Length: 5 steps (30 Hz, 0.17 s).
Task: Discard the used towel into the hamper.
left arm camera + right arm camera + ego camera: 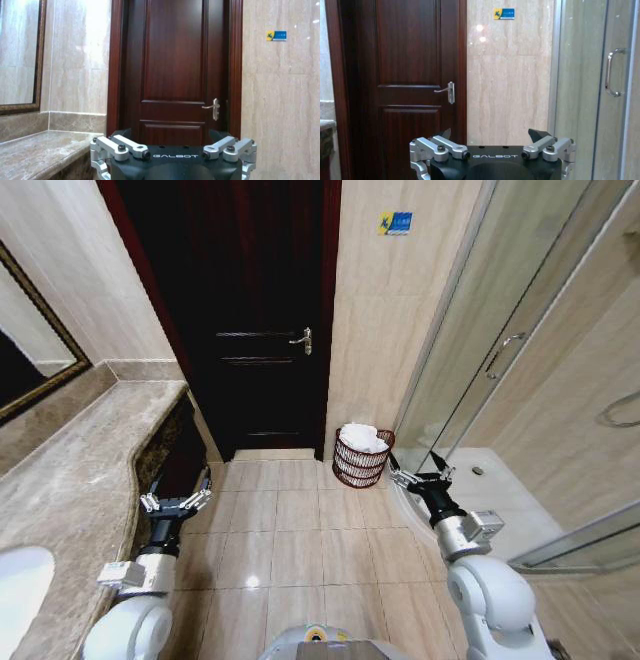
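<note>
The hamper (357,467), a small round reddish-brown wire basket, stands on the floor against the wall beside the door. A white towel (363,438) lies bunched inside it, rising above the rim. My right gripper (421,477) hovers just right of the hamper, open and holding nothing; the right wrist view shows the same gripper (491,132) with its jaws spread apart. My left gripper (176,502) is held low by the counter's edge, also open and bare, seen again as the gripper (172,133) facing the door in the left wrist view.
A dark wooden door (265,330) with a lever handle (303,339) is shut straight ahead. A marble counter (80,470) with a white sink (20,590) runs along my left. A glass shower door (500,350) stands on my right. Tiled floor (290,530) lies between.
</note>
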Motion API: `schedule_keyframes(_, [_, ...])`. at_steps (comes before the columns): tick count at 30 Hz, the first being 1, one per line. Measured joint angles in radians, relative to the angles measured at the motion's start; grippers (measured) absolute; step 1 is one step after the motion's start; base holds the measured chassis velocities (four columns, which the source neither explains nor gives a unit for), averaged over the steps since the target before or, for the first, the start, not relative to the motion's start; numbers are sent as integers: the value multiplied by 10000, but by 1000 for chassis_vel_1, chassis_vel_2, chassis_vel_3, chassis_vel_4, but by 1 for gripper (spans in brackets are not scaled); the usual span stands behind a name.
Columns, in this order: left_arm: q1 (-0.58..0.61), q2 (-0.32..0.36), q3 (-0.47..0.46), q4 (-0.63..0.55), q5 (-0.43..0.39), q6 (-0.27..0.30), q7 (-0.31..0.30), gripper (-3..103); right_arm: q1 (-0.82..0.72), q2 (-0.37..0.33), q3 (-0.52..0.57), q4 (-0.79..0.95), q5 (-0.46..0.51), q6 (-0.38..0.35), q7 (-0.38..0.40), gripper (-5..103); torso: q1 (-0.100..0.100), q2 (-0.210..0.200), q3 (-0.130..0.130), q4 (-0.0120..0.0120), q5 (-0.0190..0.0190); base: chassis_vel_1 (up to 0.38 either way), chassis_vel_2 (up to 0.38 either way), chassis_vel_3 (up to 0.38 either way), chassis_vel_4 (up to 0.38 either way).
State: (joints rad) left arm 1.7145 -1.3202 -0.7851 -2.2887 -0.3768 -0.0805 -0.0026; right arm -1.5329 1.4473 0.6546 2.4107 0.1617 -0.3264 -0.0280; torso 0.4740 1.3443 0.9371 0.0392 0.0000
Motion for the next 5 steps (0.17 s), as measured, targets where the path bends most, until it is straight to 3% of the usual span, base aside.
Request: schedule_keyframes(5, [11, 7, -19, 11, 8, -19, 26, 100, 0, 5, -6, -16, -42, 37, 21, 100, -10, -22, -11, 0, 0, 0, 0, 0, 0])
